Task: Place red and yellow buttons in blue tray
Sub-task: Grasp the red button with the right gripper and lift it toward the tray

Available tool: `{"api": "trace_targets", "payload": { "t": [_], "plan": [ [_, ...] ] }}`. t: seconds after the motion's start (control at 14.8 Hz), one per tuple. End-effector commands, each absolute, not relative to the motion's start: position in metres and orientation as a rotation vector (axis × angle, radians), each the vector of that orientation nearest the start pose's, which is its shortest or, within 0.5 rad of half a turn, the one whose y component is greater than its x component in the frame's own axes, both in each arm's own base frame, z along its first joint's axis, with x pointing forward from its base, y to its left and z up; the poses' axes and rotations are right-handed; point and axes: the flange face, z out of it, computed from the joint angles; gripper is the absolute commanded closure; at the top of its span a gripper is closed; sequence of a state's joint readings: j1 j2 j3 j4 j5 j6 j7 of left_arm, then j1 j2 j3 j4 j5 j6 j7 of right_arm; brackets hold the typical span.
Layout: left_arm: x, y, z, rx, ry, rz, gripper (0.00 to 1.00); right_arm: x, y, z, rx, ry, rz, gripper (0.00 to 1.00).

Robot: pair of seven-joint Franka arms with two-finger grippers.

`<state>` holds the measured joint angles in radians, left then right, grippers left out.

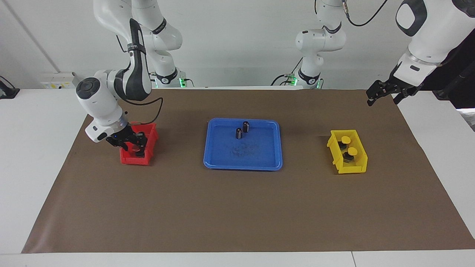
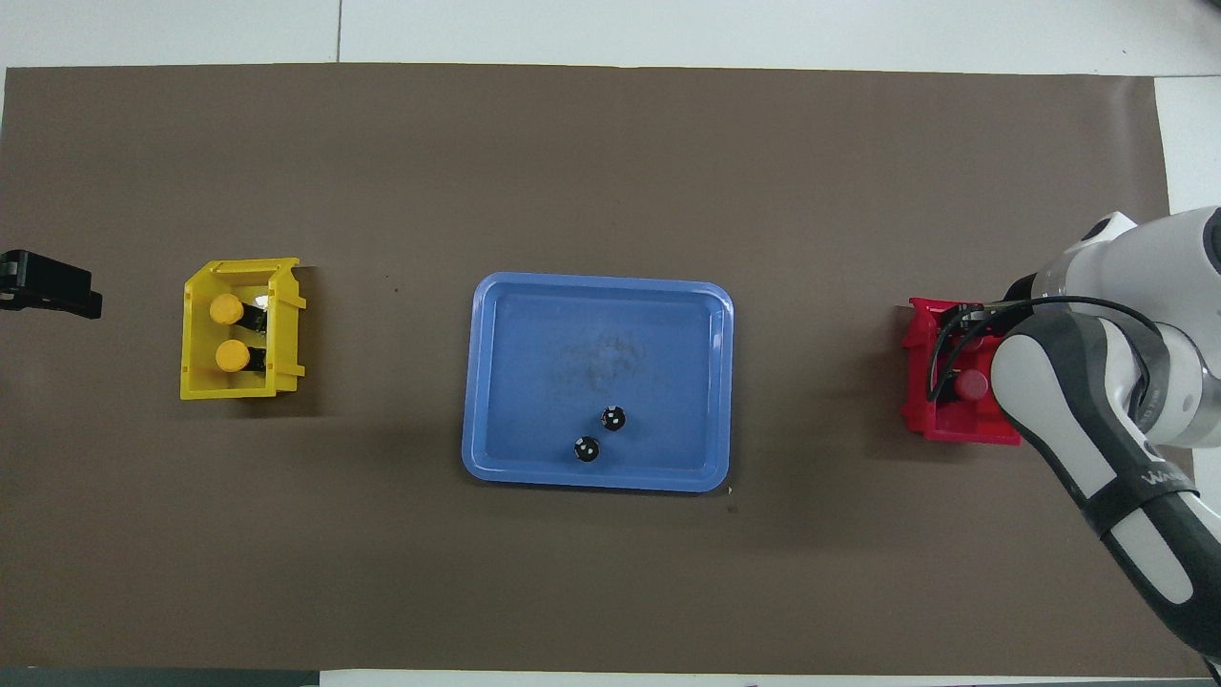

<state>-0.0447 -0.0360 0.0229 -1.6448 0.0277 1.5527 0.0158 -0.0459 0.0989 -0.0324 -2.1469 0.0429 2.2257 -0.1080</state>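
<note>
One red button seemingly under right gripper.

A robotics lab, by every sign: two white Franka arms, the right arm and the left arm, are bolted at the edge of a white counter against a bare pale wall. A brown mat covers the counter's middle. Cables and green status lights show at the arm bases, just above the mat, beside a wall socket strip
</note>
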Motion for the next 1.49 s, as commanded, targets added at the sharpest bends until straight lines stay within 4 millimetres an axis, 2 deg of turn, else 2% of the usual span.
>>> {"api": "trace_targets", "payload": {
  "t": [0.0, 0.14, 0.27, 0.34, 0.41, 0.54, 0.74, 0.81, 0.95, 1.08, 1.15, 1.22, 1.29, 1.35, 1.42],
  "plan": [
    [0.529, -0.006, 0.606, -3.089, 0.041, 0.106, 0.00, 0.540, -0.042, 0.356, -3.102, -0.033, -0.007, 0.36],
    [0.530, -0.005, 0.606, -3.091, 0.042, 0.097, 0.00, 0.537, -0.042, 0.352, -3.103, -0.046, -0.014, 0.46],
    [0.528, -0.003, 0.608, -3.090, 0.042, 0.092, 0.00, 0.537, -0.041, 0.352, -3.102, -0.061, -0.007, 0.72],
    [0.528, -0.002, 0.608, -3.092, 0.042, 0.092, 0.00, 0.538, -0.042, 0.354, -3.102, -0.059, -0.005, 0.82],
    [0.528, -0.001, 0.606, -3.091, 0.037, 0.095, 0.00, 0.543, -0.043, 0.360, -3.101, -0.058, -0.003, 0.86],
    [0.528, -0.001, 0.606, -3.091, 0.033, 0.090, 0.00, 0.559, -0.039, 0.389, -3.094, -0.071, 0.058, 0.86],
    [0.528, -0.001, 0.607, -3.091, 0.035, 0.090, 0.00, 0.581, -0.037, 0.462, -3.136, -0.131, 0.121, 0.86],
    [0.528, -0.001, 0.607, -3.091, 0.035, 0.088, 0.00, 0.588, -0.018, 0.480, -3.139, -0.160, 0.138, 0.85],
    [0.531, -0.002, 0.607, -3.092, 0.040, 0.062, 0.00, 0.605, 0.025, 0.509, -3.151, -0.086, 0.152, 0.83],
    [0.532, -0.006, 0.608, -3.090, 0.055, 0.054, 0.00, 0.616, 0.099, 0.522, -3.152, 0.018, 0.078, 0.83],
    [0.532, -0.006, 0.607, -3.090, 0.055, 0.059, 0.00, 0.615, 0.141, 0.520, -3.149, 0.103, 0.034, 0.83],
    [0.531, -0.004, 0.607, -3.090, 0.050, 0.059, 0.00, 0.609, 0.196, 0.516, -3.127, 0.146, -0.026, 0.83],
    [0.531, -0.004, 0.607, -3.090, 0.050, 0.057, 0.00, 0.606, 0.240, 0.508, -3.091, 0.208, -0.089, 0.83],
    [0.532, -0.004, 0.607, -3.090, 0.050, 0.054, 0.00, 0.606, 0.264, 0.494, -3.080, 0.247, -0.109, 0.83],
    [0.532, -0.003, 0.607, -3.090, 0.048, 0.054, 0.00, 0.600, 0.298, 0.468, -3.087, 0.261, -0.091, 0.83]
  ]
}}
